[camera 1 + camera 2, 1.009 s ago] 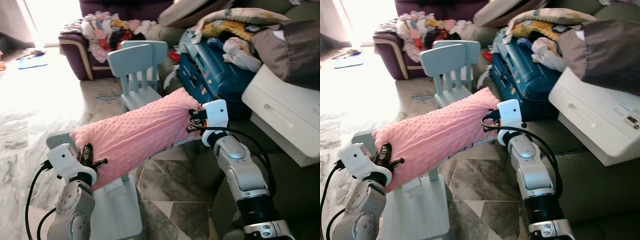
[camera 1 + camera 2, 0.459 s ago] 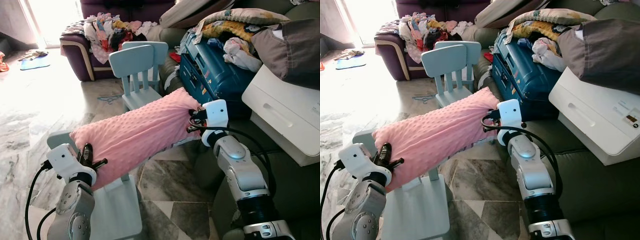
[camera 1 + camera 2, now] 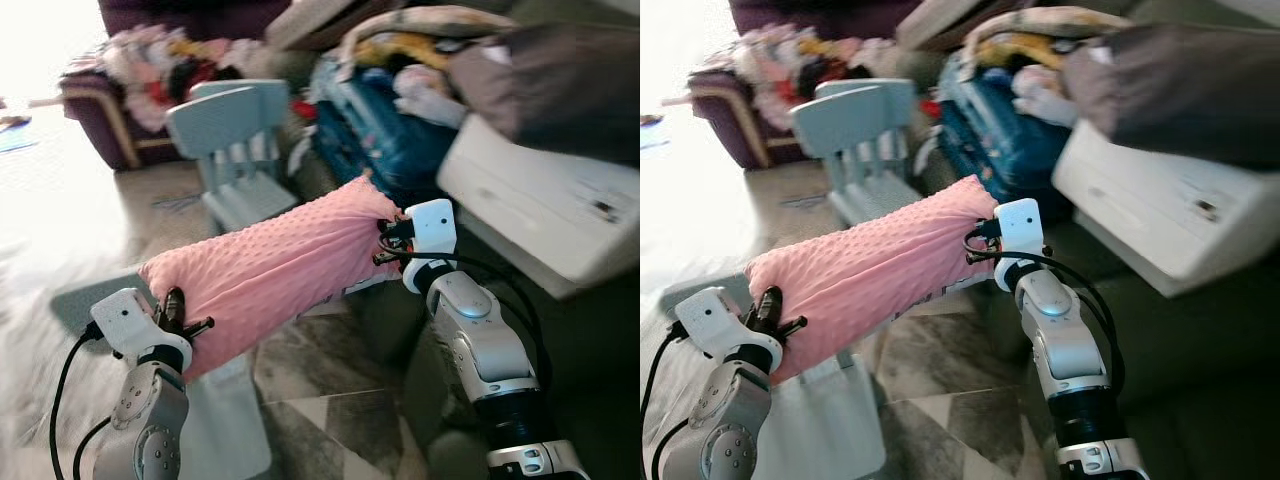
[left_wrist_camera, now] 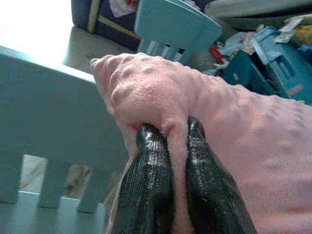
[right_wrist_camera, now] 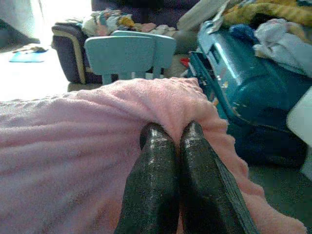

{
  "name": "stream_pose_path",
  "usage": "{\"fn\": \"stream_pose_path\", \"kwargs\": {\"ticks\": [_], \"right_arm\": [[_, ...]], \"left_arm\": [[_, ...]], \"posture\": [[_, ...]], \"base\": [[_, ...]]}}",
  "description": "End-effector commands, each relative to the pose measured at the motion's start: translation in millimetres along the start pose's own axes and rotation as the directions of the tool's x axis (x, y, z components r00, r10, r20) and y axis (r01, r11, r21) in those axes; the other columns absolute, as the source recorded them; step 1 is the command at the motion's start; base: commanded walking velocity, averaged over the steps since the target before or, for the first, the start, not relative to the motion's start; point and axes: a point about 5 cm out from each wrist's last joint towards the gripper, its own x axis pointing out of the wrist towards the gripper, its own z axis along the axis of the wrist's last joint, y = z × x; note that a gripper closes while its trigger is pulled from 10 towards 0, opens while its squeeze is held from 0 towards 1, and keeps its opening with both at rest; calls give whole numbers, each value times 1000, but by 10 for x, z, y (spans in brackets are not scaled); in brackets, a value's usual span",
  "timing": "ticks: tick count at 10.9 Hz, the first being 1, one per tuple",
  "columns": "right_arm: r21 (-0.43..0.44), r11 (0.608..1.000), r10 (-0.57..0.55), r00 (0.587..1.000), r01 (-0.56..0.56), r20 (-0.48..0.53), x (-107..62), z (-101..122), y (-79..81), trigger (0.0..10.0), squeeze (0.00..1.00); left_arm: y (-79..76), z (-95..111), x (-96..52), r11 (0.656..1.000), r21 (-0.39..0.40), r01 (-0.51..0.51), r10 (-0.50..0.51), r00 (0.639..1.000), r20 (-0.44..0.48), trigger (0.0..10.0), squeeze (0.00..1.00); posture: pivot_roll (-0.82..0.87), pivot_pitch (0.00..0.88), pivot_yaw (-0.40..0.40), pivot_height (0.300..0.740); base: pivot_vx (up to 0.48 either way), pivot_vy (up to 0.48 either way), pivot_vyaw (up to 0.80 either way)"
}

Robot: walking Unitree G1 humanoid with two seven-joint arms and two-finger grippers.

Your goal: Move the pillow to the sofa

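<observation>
As the view swings right toward the sofa [image 3: 590,330], both tools, left tool [image 4: 168,134] and right tool [image 5: 173,131], stay clamped on the pillow [image 3: 270,265].

The sofa [image 3: 590,400], chairs [image 3: 235,140] and suitcase [image 3: 1005,130] are smeared by motion blur. Both grippers' fingertips are buried in the pillow [image 3: 270,270].

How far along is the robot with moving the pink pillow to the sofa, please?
Done: the pink pillow is picked up, held in the air. In hand: the left end effector pinches one end, the right end effector the other, beside the green sofa. Left: setting it down on the sofa and letting go.
</observation>
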Motion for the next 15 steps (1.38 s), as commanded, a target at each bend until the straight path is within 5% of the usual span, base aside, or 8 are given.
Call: {"fn": "stream_pose_path", "kwargs": {"ticks": [1,11,15], "right_arm": [[3,1000,-14,1000,14,25,7,80,-44,10000,0],[-10,1000,-4,999,4,33,24,104,-41,10000,0],[-23,1000,8,999,-7,46,16,116,-25,10000,0]], "left_arm": [[-12,27,7,1000,-8,-4,4,1000,8,10000,0],[17,20,16,999,-45,-21,21,1000,6,10000,0],[24,22,13,998,-62,-25,26,1000,8,10000,0]], "posture": [[-198,0,15,740],[-199,0,9,740],[-198,0,8,740]], "base": [[0,0,-800],[0,0,-800],[0,0,-103]]}}
